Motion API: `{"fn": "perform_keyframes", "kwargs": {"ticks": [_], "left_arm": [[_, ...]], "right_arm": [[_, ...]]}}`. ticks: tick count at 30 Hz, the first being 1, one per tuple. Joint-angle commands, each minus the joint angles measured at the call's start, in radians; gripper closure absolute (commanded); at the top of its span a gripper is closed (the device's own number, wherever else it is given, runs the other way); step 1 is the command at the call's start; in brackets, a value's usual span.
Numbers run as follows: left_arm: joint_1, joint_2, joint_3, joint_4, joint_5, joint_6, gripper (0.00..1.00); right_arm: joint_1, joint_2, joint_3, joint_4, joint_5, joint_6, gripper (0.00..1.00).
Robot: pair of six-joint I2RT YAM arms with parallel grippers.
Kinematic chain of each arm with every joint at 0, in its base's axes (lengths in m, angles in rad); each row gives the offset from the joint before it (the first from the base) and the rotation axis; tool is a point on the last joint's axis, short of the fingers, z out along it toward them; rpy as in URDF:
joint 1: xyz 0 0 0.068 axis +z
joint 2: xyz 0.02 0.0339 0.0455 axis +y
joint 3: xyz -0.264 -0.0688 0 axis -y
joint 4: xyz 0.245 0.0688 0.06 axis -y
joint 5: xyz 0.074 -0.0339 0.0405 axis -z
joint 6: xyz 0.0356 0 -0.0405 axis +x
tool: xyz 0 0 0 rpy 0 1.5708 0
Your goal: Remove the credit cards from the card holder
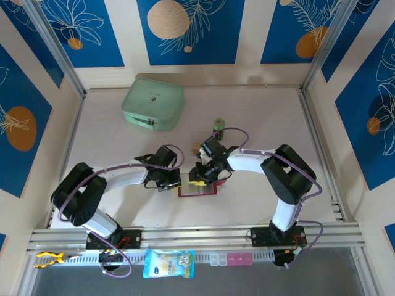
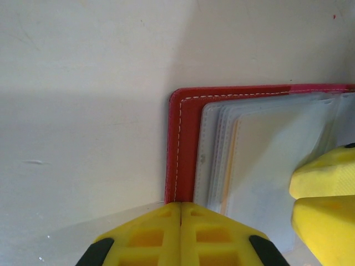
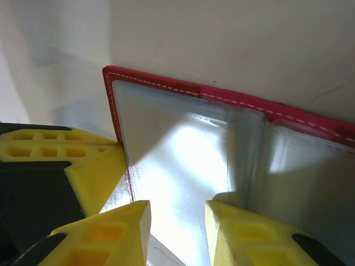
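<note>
Card holder (image 1: 199,191) lies open near the middle of the table's (image 1: 271,111) near edge, bare surface all round it. Left gripper (image 1: 175,181) jaws pressed together, tips at holder's left edge. Right gripper (image 1: 201,175) jaws narrowly apart over clear sleeves (image 3: 183,160). Farther back: green can (image 1: 218,126), mint case (image 1: 153,105) near far-left corner. White tabletop, blue-patterned walls (image 1: 185,31).

Overhead, two close wrists (shared holder (image 2: 186,138))

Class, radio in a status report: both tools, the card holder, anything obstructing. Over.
Left tool shut, at card holder edge. Right tool open over clear sleeves. Holder lies open, flat. Green can apart, behind.
</note>
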Motion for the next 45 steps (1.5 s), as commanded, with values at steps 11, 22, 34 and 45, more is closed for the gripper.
{"fn": "perform_keyframes", "kwargs": {"ticks": [11,22,34,45], "left_arm": [[-0.007,0.029,-0.004,-0.043,-0.018,0.003,0.97],[-0.006,-0.027,0.034,-0.059,0.001,0.015,0.91],[-0.017,-0.04,0.072,0.03,0.123,-0.012,0.78],[-0.037,0.039,0.031,0.154,0.162,-0.073,0.77]], "right_arm": [[-0.023,-0.054,-0.044,-0.028,0.018,-0.027,0.68],[-0.041,-0.055,-0.074,0.002,-0.015,-0.03,0.68],[-0.045,-0.063,-0.106,0.033,-0.017,-0.011,0.7],[-0.051,-0.071,-0.126,0.057,-0.034,0.003,0.7]]}}
